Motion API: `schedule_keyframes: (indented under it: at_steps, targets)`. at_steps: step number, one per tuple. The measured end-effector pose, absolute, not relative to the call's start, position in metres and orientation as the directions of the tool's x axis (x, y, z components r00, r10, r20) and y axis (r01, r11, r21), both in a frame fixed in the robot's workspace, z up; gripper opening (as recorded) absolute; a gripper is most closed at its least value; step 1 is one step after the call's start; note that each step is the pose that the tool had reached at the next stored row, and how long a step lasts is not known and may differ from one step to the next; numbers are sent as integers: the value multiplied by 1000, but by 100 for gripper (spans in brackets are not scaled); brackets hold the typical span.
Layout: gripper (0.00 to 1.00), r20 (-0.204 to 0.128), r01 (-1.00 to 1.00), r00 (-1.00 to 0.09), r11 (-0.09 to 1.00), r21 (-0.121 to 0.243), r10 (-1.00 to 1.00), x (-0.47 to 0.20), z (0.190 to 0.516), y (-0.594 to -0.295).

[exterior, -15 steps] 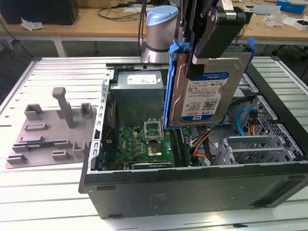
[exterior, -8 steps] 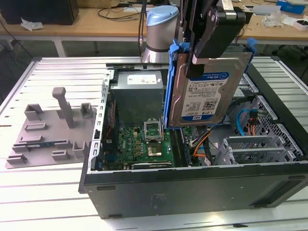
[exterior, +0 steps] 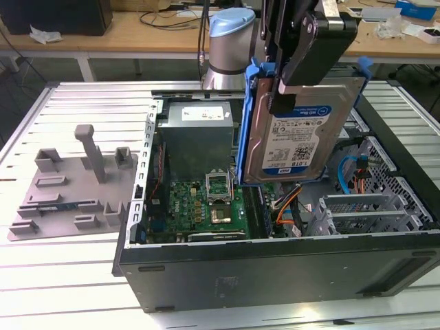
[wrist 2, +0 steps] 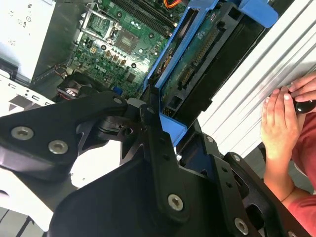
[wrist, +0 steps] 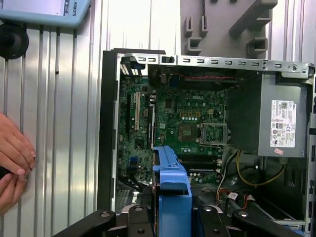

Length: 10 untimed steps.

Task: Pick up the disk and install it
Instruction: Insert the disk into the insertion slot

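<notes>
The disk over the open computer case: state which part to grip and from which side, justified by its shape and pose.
Grip the disk at its upper end, pinching its two broad flat faces, from above. It hangs upright, a thin slab with the blue carrier frame along its edges, so the faces likely give the firmest hold. The end effector is shut on it there.

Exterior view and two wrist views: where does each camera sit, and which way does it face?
Exterior view: off the arm, looking down on the computer case; the arm and its tool, clamped on the disk, show.
First wrist view: on the arm, looking down past the disk's blue frame at the motherboard.
Second wrist view: on the arm, behind the tool, facing down past the disk's blue frame.
Both wrist views share the motherboard and a person's hand.
</notes>
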State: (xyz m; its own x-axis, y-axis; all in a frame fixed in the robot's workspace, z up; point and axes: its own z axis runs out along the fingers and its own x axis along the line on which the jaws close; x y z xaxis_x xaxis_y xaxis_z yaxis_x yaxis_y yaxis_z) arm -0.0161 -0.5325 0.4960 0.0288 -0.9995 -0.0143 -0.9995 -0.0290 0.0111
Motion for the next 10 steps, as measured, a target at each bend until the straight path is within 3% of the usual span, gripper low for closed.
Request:
schedule_keyframes:
  at_steps: [10]
  targets:
    - [37,-25,-1000,2,-2,11,-1000,-4,495,-533]
